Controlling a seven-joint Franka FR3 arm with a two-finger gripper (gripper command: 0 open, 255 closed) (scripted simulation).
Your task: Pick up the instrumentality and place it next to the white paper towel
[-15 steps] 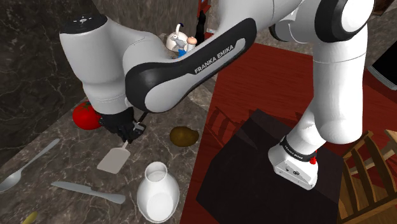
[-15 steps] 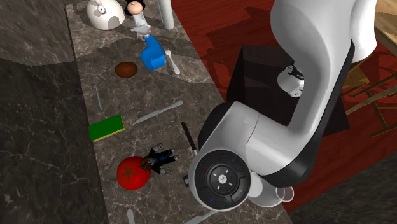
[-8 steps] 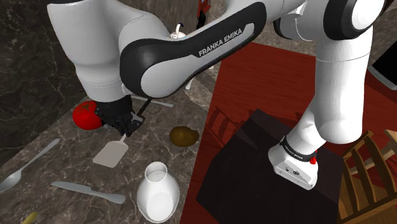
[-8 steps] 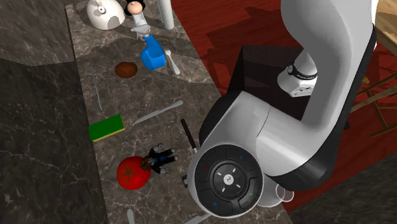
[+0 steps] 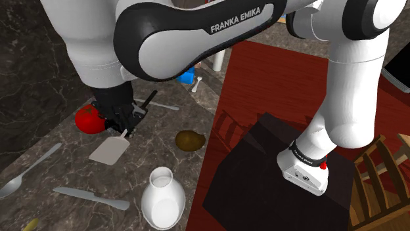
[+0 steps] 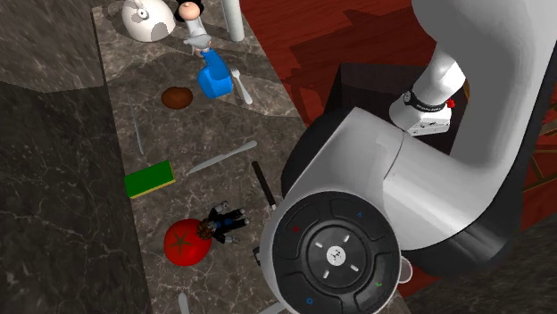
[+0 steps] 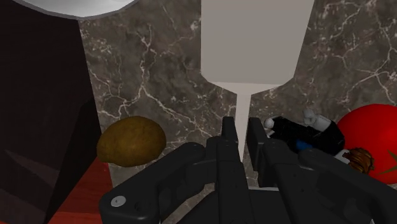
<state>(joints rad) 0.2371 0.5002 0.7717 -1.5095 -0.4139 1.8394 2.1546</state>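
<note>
Grip closed on the spatula (image 5: 108, 151) at its thin pale neck, with a black finger of the gripper (image 7: 242, 127) against each side. Since half a second back: carried farther toward the shoulder view's left and slightly higher, closer to the tomato (image 5: 87, 119). Fills more of the second exterior view with white arm as well (nearer that camera now). Holds the tool slanted, with the flat squarish blade lowest, close over the dark veined marble countertop (image 5: 164, 128), and the slim black handle (image 6: 261, 187) sticking up past the fingers. Cannot tell whether blade meets stone. Well apart from the white paper towel (image 6: 235, 18), upright at the counter's far end. Bare marble between blade, spoon (image 5: 29, 172) and knife (image 5: 91, 197). Tighter toward the counter edge: lumpy brown potato (image 5: 189, 140), glossy white jug (image 5: 162, 197), then red floor (image 5: 276, 85) beyond. Small black toy figure (image 7: 305, 130) just beside the smooth tomato.
</note>
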